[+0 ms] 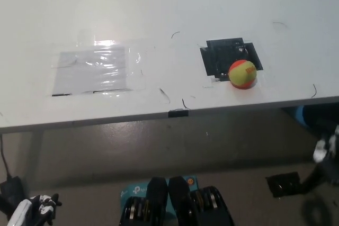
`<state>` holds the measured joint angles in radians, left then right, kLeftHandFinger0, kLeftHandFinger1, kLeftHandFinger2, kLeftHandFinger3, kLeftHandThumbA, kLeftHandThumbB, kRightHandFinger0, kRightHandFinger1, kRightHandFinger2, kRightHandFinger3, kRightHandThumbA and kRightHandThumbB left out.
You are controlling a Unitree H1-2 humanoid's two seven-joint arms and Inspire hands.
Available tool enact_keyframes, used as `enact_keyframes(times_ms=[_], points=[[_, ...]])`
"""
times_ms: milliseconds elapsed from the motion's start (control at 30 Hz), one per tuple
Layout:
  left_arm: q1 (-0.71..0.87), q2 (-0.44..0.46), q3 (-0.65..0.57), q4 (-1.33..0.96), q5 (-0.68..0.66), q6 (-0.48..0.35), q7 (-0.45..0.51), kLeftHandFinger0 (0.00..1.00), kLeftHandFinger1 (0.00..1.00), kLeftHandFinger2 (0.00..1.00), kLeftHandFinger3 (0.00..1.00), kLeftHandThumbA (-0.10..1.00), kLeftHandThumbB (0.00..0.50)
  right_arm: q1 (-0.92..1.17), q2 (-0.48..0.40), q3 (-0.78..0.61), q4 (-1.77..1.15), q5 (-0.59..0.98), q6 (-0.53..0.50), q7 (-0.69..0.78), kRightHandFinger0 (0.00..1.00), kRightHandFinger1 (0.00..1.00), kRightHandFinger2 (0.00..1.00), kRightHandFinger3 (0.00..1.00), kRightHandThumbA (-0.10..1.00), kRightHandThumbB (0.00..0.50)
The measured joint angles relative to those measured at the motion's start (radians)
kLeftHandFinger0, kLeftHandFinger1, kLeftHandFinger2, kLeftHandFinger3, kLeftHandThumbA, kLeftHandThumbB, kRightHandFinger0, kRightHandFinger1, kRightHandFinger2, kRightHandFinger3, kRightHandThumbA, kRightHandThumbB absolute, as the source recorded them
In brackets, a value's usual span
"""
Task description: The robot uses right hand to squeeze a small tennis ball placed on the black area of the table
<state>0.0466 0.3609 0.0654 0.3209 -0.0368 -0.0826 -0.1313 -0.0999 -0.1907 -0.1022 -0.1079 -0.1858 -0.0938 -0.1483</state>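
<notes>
Small tennis ball (242, 74), yellow-green and orange, sits on the white table (159, 19), at the lower right edge of the black area (225, 54), near the table's front edge. Right hand (324, 152) low at far right, below table level, blurred; finger state cannot be told. White left hand (37, 209) rests at lower left, holding nothing.

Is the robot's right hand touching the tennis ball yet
Apart. The head view shows the tennis ball alone on the black area, nothing around it; no black hand reaches the table.
</notes>
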Motion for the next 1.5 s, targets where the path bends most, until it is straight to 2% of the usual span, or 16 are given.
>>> enact_keyframes(times_ms=[167,200,233,267,300,333,367,400,433,533,600,700,1067,1200,1367,1500], points=[[0.000,0.000,0.001,0.000,-0.003,0.000,-0.001,0.00,0.02,0.19,0.43,0.63,0.378,-0.172,-0.036,-0.015,-0.100,-0.029,0.039,0.001,0.00,0.02,0.34,0.75,0.24,0.280],[-0.001,0.000,0.001,0.000,-0.004,0.000,-0.001,0.01,0.03,0.20,0.43,0.63,0.366,-0.194,-0.036,-0.015,-0.108,-0.034,0.046,0.001,0.05,0.15,0.56,0.79,0.32,0.320],[-0.001,0.001,0.002,0.000,-0.006,-0.001,-0.002,0.01,0.03,0.20,0.43,0.63,0.365,-0.228,-0.035,-0.008,-0.117,-0.044,0.063,0.005,0.05,0.16,0.57,0.80,0.33,0.322],[-0.001,0.001,0.002,0.000,-0.006,-0.001,-0.002,0.00,0.01,0.19,0.43,0.62,0.354,-0.255,-0.035,0.001,-0.123,-0.052,0.077,0.009,0.26,0.44,0.78,0.90,0.35,0.346],[-0.001,0.001,0.002,0.000,-0.006,-0.001,-0.003,0.00,0.00,0.19,0.43,0.61,0.354,-0.278,-0.035,0.011,-0.128,-0.061,0.093,0.015,0.36,0.58,0.84,0.93,0.35,0.356],[-0.002,0.001,0.002,0.000,-0.006,-0.001,-0.003,0.00,0.00,0.17,0.41,0.63,0.362,-0.298,-0.037,0.025,-0.130,-0.074,0.107,0.023,0.64,0.90,1.00,1.00,0.43,0.391],[-0.002,0.002,0.002,0.000,-0.006,-0.001,-0.004,0.00,0.00,0.17,0.42,0.63,0.363,-0.320,-0.042,0.044,-0.129,-0.088,0.126,0.034,0.81,1.00,1.00,1.00,0.44,0.378],[-0.003,0.002,0.002,0.000,-0.006,-0.001,-0.005,0.00,0.00,0.17,0.42,0.63,0.363,-0.338,-0.049,0.067,-0.127,-0.104,0.145,0.048,0.83,1.00,1.00,1.00,0.44,0.377],[-0.004,0.002,0.002,0.000,-0.006,-0.001,-0.006,0.00,0.00,0.18,0.42,0.62,0.364,-0.351,-0.056,0.084,-0.125,-0.112,0.158,0.057,0.92,1.00,1.00,1.00,0.43,0.370],[-0.006,0.002,0.002,0.000,-0.007,-0.001,-0.009,0.00,0.00,0.16,0.41,0.63,0.372,-0.391,-0.073,0.128,-0.113,-0.138,0.205,0.094,0.93,1.00,1.00,1.00,0.43,0.383],[-0.006,0.003,0.002,0.000,-0.007,-0.001,-0.012,0.00,0.00,0.17,0.41,0.63,0.367,-0.410,-0.076,0.151,-0.083,-0.152,0.229,0.112,1.00,1.00,1.00,1.00,0.44,0.384],[-0.008,0.005,0.001,0.000,-0.005,-0.001,-0.013,0.00,0.01,0.20,0.42,0.65,0.381,-0.443,-0.082,0.191,-0.016,-0.173,0.266,0.141,1.00,1.00,1.00,1.00,0.55,0.404],[-0.014,0.006,0.001,0.000,0.001,-0.001,-0.015,0.00,0.00,0.20,0.41,0.64,0.374,-0.536,-0.089,0.310,0.214,-0.244,0.328,0.194,1.00,1.00,1.00,1.00,0.65,0.487],[-0.015,0.006,0.001,0.000,0.000,-0.001,-0.016,0.00,0.00,0.19,0.40,0.63,0.362,-0.563,-0.087,0.353,0.305,-0.286,0.333,0.193,1.00,1.00,1.00,1.00,0.61,0.458],[-0.019,0.006,0.001,0.000,-0.001,-0.002,-0.017,0.00,0.00,0.19,0.45,0.65,0.394,-0.598,-0.066,0.372,0.460,-0.317,0.329,0.172,1.00,1.00,1.00,1.00,0.61,0.465],[-0.022,0.006,0.000,0.000,-0.001,-0.001,-0.017,0.01,0.01,0.20,0.43,0.62,0.364,-0.610,-0.044,0.374,0.548,-0.323,0.307,0.145,1.00,1.00,1.00,1.00,0.62,0.465]])
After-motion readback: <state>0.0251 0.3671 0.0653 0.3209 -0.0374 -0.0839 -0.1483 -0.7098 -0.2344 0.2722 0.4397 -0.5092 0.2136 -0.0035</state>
